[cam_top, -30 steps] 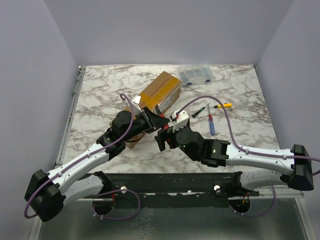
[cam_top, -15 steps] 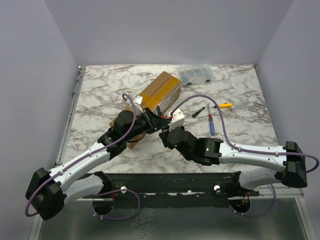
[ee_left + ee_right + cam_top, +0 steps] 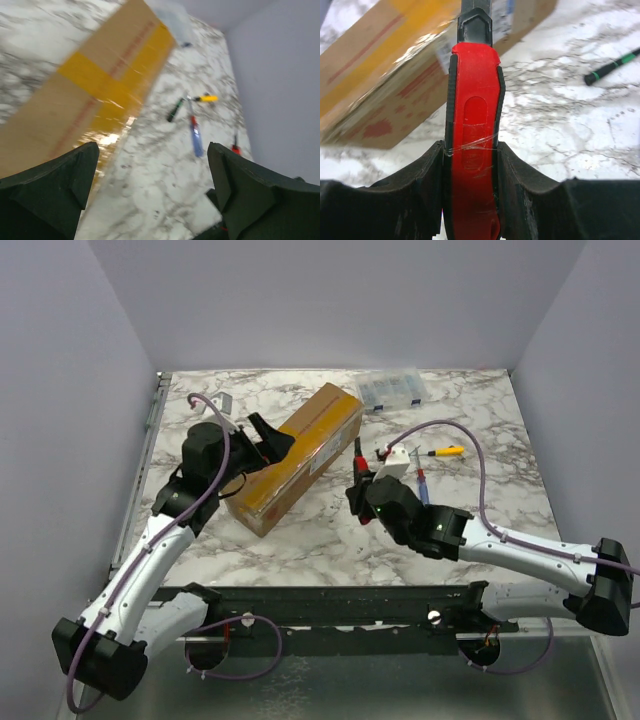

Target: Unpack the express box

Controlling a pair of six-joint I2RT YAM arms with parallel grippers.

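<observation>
The express box (image 3: 296, 454), a long brown carton with yellow tape and red printing, lies slantwise on the marble table (image 3: 480, 410). It also fills the upper left of the left wrist view (image 3: 75, 95) and the right wrist view (image 3: 375, 85). My left gripper (image 3: 270, 437) stands open at the box's left side, its dark fingers (image 3: 55, 192) wide apart with nothing between them (image 3: 152, 185). To the right of the box, my right gripper (image 3: 362, 485) is shut on a red and black utility knife (image 3: 472, 125), whose black tip points toward the box.
A clear plastic organiser case (image 3: 393, 388) sits behind the box. Right of the box lie a yellow-handled tool (image 3: 447, 451), a blue-handled screwdriver (image 3: 424, 488) and a green-handled screwdriver (image 3: 612, 66). Grey walls enclose the table on three sides.
The two grippers were together at the box's right side. The left one has opened and drawn back to the upper left. The right one has shut on the red knife and moved right.
</observation>
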